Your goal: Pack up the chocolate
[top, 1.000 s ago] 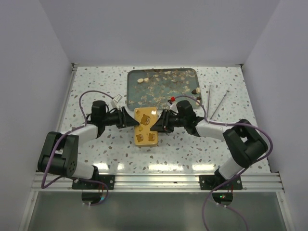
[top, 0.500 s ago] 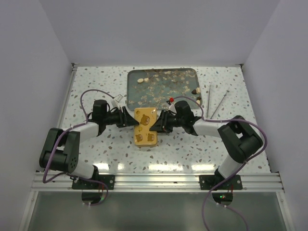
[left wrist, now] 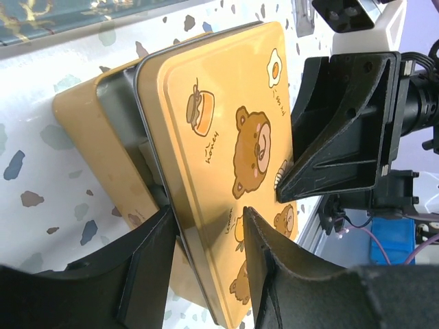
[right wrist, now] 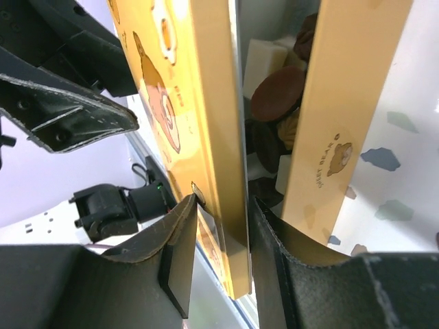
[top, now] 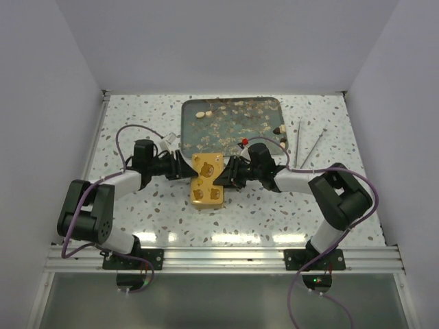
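A gold bear-print tin lid (top: 208,175) stands slightly raised over its gold base (right wrist: 343,123). The gap between them shows in both wrist views. My left gripper (left wrist: 206,233) is shut on the lid's (left wrist: 219,137) left edge. My right gripper (right wrist: 223,205) is shut on the lid's (right wrist: 206,103) right edge, one finger inside the gap. Dark and cream chocolate (right wrist: 278,92) fills the base. More chocolate, cream pieces (top: 202,114) and dark ones (top: 278,129), lies on the teal tray (top: 186,133) behind.
Two thin metal rods (top: 309,144) lie on the terrazzo tabletop right of the tray. White walls enclose the table on three sides. An aluminium rail (top: 219,255) runs along the near edge by the arm bases.
The right arm's elbow has swung inward to the left. Both grippers have stayed on the lid, which has shifted only slightly over the base.
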Robot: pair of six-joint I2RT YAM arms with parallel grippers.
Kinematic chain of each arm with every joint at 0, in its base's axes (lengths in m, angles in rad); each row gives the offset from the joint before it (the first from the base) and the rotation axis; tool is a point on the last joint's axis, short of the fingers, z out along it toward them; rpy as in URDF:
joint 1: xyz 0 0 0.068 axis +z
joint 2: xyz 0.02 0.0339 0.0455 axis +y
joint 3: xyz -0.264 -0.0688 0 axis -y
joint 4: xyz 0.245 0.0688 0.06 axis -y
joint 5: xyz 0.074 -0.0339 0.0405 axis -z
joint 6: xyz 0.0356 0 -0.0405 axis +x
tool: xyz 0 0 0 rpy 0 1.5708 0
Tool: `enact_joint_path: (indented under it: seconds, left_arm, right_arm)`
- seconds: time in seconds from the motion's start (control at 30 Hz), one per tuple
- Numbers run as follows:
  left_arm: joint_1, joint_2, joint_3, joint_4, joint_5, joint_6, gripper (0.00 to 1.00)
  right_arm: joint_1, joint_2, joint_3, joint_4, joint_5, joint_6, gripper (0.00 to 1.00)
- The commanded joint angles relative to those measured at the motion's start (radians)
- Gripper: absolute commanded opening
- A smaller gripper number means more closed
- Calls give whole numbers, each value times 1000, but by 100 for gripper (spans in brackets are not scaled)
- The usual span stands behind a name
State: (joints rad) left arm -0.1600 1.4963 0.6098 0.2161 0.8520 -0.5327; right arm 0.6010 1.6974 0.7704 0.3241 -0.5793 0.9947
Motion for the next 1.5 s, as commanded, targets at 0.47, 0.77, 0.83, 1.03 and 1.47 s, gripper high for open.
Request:
enact_joint_path:
  seconds: [0.47,0.77,0.83,1.03,1.47]
  left_arm:
    - [-19,12,64,-70,-45,74,48]
    - [-32,12,70,-130,-74,131,48]
    - [-35,12,70,-133,-80,134,48]
    - [-41,19,76,-130,-85,137,49]
    - [-52,32,91,-142,-105,152,48]
  right_arm:
    - [-4,27,86,-71,88,-30,43]
    - [-4,-7,64,-97,101,-41,43]
    - [-4,-19,52,-99,102,-44,43]
    - [-4,-35,24,-99,104,-44,43]
    - [-4,-54,3,-123,114,-57,48]
